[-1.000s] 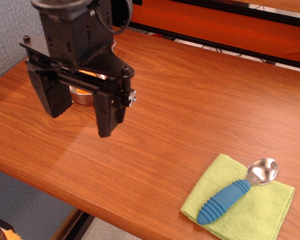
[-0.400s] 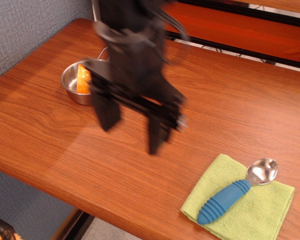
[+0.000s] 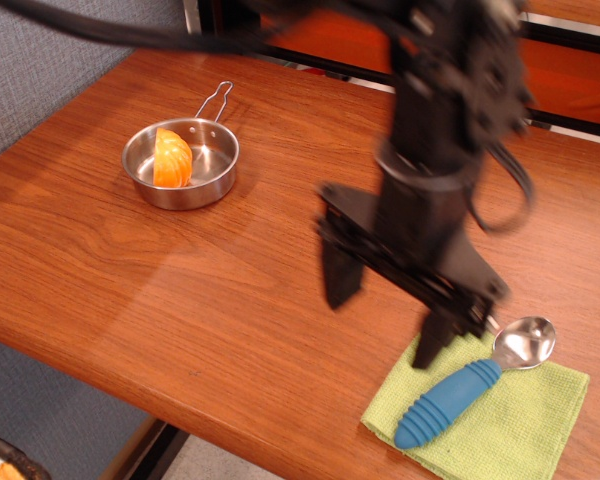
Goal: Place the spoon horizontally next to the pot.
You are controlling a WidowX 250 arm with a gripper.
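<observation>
The spoon [image 3: 460, 392] has a ribbed blue handle and a shiny silver bowl [image 3: 525, 342]. It lies diagonally on a green cloth [image 3: 500, 415] at the front right of the table. The pot [image 3: 181, 162] is a small steel pan with a wire loop handle, at the back left, with an orange piece [image 3: 172, 158] in it. My gripper [image 3: 385, 320] is open and empty, blurred by motion. It hangs over the table just left of the cloth, one finger [image 3: 432, 345] close to the spoon's handle.
The wooden table's front edge [image 3: 130, 395] runs along the lower left. An orange panel [image 3: 380, 45] with black frame stands behind the table. A grey fabric wall [image 3: 40, 60] is at the left.
My gripper has moved from over the pot at the back left across the table to the right, now beside the cloth and spoon. The pot is uncovered. The spoon has not moved.
</observation>
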